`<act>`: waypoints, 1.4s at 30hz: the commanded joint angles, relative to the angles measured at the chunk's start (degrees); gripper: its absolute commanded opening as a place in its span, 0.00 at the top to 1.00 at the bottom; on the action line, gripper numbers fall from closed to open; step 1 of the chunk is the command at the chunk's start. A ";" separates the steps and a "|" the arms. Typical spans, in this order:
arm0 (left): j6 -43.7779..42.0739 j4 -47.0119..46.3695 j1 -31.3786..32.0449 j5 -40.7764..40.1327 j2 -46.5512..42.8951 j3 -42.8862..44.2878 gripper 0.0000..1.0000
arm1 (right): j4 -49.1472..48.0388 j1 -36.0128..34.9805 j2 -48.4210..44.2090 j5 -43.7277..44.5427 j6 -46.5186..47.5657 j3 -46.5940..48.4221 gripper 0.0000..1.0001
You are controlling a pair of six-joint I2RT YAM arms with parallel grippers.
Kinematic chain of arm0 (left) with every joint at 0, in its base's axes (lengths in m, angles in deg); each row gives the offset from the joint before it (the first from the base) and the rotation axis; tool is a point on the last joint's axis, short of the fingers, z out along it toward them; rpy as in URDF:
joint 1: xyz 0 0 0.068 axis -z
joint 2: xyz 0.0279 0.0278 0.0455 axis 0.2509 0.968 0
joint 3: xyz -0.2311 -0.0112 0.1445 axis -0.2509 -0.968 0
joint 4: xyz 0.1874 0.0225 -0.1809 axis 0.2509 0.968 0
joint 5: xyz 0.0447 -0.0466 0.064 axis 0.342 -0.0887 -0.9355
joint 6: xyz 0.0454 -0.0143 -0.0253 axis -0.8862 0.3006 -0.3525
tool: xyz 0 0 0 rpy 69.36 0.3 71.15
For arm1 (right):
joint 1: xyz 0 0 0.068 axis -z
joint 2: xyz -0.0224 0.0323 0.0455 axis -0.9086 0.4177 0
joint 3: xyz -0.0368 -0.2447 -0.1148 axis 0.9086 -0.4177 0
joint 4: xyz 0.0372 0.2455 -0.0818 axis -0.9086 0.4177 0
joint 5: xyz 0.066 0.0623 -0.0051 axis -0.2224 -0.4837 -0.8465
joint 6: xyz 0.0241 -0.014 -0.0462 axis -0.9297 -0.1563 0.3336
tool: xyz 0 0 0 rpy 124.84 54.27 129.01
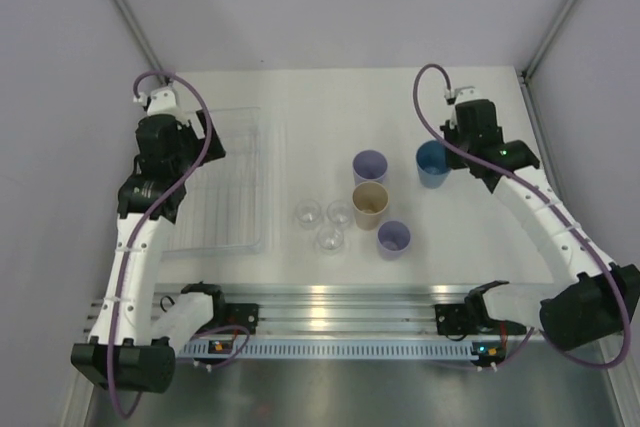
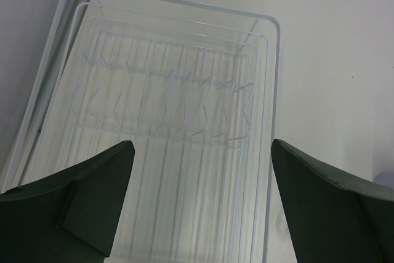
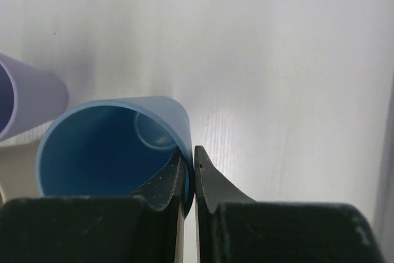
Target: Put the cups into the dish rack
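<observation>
The blue cup (image 3: 104, 146) is an opaque plastic tumbler with a thin wall. It is judged light, stiff enough to keep its shape under a pinch, smooth and probably slippery, and not fragile. The recommended hold is on the wall at the rim, one finger inside and one outside. The right gripper (image 3: 191, 158) has this hold, clamped on the rim at the side nearest its wrist. The cup stands mouth up, just right of a lavender cup (image 1: 370, 165) and well apart from the dish rack (image 1: 225, 182) on the left of the table (image 1: 300, 97). Whether its base touches the table cannot be told. The right arm reaches forward, wrist angled down over the cup. The left gripper (image 2: 201, 152) hovers over the rack, fingers spread wide, holding nothing. No cup is in the rack yet
</observation>
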 commanded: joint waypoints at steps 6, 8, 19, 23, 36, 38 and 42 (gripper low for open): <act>3.88 -3.38 -0.50 16.85 1.97 5.27 0.02 | 4.28 0.51 2.90 3.19 5.59 24.77 1.00; 7.65 -9.59 -0.59 23.83 2.68 3.87 0.02 | 2.36 0.77 3.95 -3.10 2.36 29.09 1.00; 46.99 -68.27 -0.50 49.27 3.55 -13.44 0.01 | -48.24 0.33 8.78 -45.24 -35.16 12.50 1.00; 56.87 -81.59 -0.50 46.74 4.70 -17.75 0.01 | -57.84 -1.78 12.12 -49.99 -42.29 12.31 1.00; 68.84 -96.38 0.20 41.09 8.91 -24.00 0.01 | -83.52 -4.76 21.79 -55.62 -60.41 11.25 1.00; 68.84 -96.38 0.64 40.48 9.53 -23.56 0.01 | -83.52 -5.47 22.59 -55.62 -60.68 11.70 1.00; 68.14 -96.38 1.96 39.16 10.67 -22.51 0.01 | -83.79 -6.61 24.26 -55.80 -60.68 12.66 1.00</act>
